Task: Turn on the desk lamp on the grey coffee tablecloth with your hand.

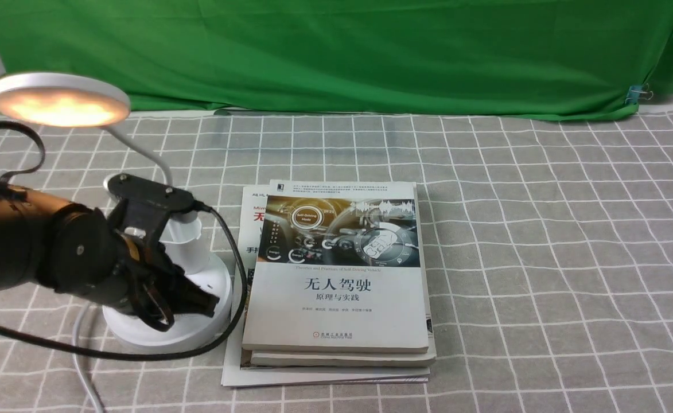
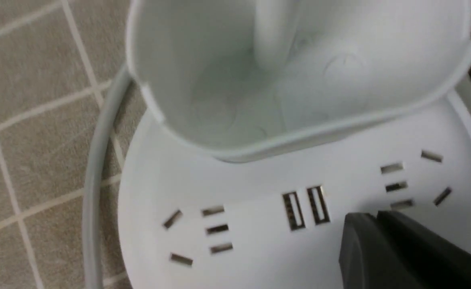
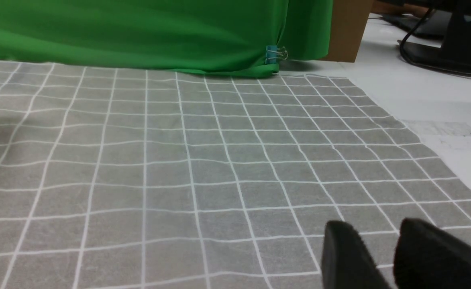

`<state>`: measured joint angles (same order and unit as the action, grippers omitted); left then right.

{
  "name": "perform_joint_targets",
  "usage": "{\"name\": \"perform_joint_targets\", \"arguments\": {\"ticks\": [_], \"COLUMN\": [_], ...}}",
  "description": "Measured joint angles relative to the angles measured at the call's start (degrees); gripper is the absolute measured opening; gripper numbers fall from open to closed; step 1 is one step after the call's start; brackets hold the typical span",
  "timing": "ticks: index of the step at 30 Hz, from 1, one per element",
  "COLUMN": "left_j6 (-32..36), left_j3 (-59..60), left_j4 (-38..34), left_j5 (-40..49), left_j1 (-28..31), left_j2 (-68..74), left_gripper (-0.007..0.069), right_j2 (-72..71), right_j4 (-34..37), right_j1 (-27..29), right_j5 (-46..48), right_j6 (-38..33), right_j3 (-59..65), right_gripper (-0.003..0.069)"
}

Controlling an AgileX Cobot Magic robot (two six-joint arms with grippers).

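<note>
Well, from the front, the desk lamp's disc head (image 1: 59,100) is glowing warm, so the switching-on looks done; its round base (image 1: 221,287) is sitting left of the book stack (image 1: 336,310). In the left wrist view, the left gripper (image 2: 377,216) is hovering over or touching that base, I can't tell which, fingers pressed together, pinching nothing; backing off is probably all that's remaining. In the right wrist view, the right gripper (image 3: 372,245) is waiting, fingers slightly spread, over the grey tablecloth (image 3: 159,160).

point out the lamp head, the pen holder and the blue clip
lamp head (image 1: 58,108): front view, its lit underside
pen holder (image 2: 239,92): left wrist view, its inside
clip (image 3: 271,55): right wrist view, its blue body
</note>
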<state>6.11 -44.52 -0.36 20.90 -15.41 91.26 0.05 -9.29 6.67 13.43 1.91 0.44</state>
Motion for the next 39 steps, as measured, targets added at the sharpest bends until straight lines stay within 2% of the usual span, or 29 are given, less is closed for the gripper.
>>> {"name": "perform_joint_targets", "arguments": {"ticks": [6, 13, 19, 24, 32, 39], "left_j6": [0.08, 1.52, 6.01, 6.90, 7.27, 7.27], "left_j3": [0.08, 0.35, 0.46, 2.75, 11.25, 13.64], "left_j4": [-0.11, -0.28, -3.61, -8.28, -14.62, -15.30], "left_j5": [1.74, 5.14, 18.44, 23.70, 24.44, 17.06], "left_j1": [0.00, 0.00, 0.02, 0.02, 0.02, 0.02], "left_j2": [-2.11, -14.89, -26.72, -37.28, -55.26, -70.36], "left_gripper": [0.0016, 0.0016, 0.0017, 0.0017, 0.0019, 0.0018], "right_j2": [0.00, 0.00, 0.00, 0.00, 0.00, 0.35], "right_j4": [0.00, 0.00, 0.00, 0.00, 0.00, 0.00], "right_j1": [0.00, 0.00, 0.00, 0.00, 0.00, 0.30], "right_j5": [0.00, 0.00, 0.00, 0.00, 0.00, 0.00], "right_j6": [0.00, 0.00, 0.00, 0.00, 0.00, 0.06], "right_j3": [0.00, 0.00, 0.00, 0.00, 0.00, 0.00], "right_gripper": [0.0245, 0.0245, 0.0245, 0.0245, 0.0245, 0.0245]}}
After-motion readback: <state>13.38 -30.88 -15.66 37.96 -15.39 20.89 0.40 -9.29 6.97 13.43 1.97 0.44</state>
